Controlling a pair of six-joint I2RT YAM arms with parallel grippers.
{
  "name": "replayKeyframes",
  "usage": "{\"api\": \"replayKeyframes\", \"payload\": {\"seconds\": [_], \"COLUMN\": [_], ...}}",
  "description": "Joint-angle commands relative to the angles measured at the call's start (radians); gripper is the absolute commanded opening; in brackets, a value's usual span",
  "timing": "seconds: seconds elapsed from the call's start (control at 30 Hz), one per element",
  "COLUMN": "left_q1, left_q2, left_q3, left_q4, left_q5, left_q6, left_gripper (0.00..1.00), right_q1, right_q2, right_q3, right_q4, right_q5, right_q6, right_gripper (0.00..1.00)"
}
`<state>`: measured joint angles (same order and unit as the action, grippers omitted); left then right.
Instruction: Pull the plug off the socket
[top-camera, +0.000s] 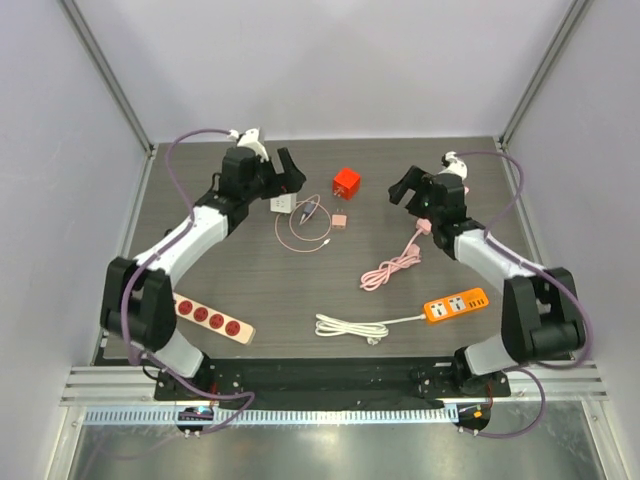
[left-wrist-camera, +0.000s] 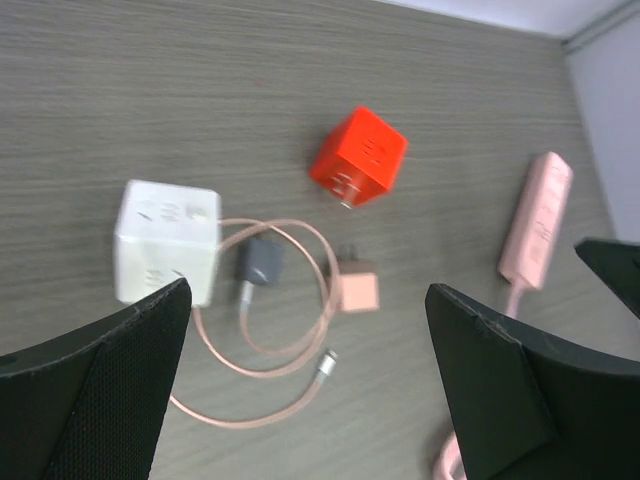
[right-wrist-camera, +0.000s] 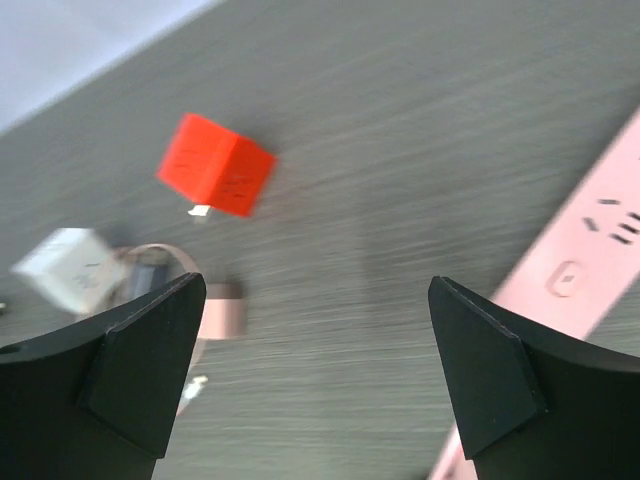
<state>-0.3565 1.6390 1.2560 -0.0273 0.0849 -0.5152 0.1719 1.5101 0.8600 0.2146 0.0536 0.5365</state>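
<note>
Evidently the approach is in hand: the left gripper (left-wrist-camera: 308, 292) and right gripper (right-wrist-camera: 318, 285) hover with jaws wide apart, and the grey plug (left-wrist-camera: 259, 262), lying beside the white cube socket (left-wrist-camera: 165, 240), next needs bracing and pinching.

Top cam: high at near edge, looking down on whole dark wood-grain table (top-camera: 290, 285). Wrist cams: close, tilted down. All 3 share the red plastic cube (top-camera: 347, 182) & white plastic cube (top-camera: 282, 204).

Grey plug (left-wrist-camera: 260, 262) beside white socket (left-wrist-camera: 165, 240)
</note>
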Motion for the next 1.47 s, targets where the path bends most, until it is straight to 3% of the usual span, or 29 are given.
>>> {"api": "replayKeyframes", "payload": {"seconds": [0.0,0.13,0.27,0.47,0.67,0.77,0.83,0.9,1.07,1.43], "left_q1": [-0.058,-0.068,-0.070,-0.068,-0.068,-0.068,-0.068,-0.068,-0.070,-0.070], "left_q2": [-0.212,-0.414,-0.623,-0.965,-1.325,-1.496,-1.689,-1.642,-1.673,-1.685], "left_q3": [-0.130,-0.531,-0.803,-1.021,-1.298,-1.322,-1.314,-1.316,-1.314,-1.316], "left_q4": [0.102,0.252,0.372,0.326,0.397,0.167,0.052,0.088,0.055,0.078], "left_q5": [0.046,0.074,0.105,0.104,0.122,0.131,0.151,0.205,0.294,0.276], "left_q6": [-0.077,-0.213,-0.330,-0.422,-0.684,-0.707,-0.695,-0.686,-0.692,-0.721], "left_gripper": [1.00,1.00,1.00,1.00,1.00,1.00,1.00,1.00,1.00,1.00], "right_q1": [0.026,0.031,0.054,0.057,0.057,0.057,0.057,0.057,0.055,0.057], "right_q2": [-0.168,-0.295,-0.450,-0.796,-1.118,-1.304,-1.405,-1.507,-1.455,-1.507], "right_q3": [-0.028,-0.110,-0.275,-0.584,-0.847,-0.857,-0.857,-0.857,-0.964,-0.974], "right_q4": [0.026,0.016,0.020,-0.004,-0.050,-0.180,-0.326,-0.433,-0.376,-0.367], "right_q5": [0.025,-0.078,-0.145,-0.168,-0.262,-0.259,-0.264,-0.261,-0.323,-0.389], "right_q6": [0.055,0.141,0.201,0.258,0.422,0.448,0.454,0.459,0.480,0.487], "right_gripper": [1.00,1.00,1.00,1.00,1.00,1.00,1.00,1.00,1.00,1.00]}}
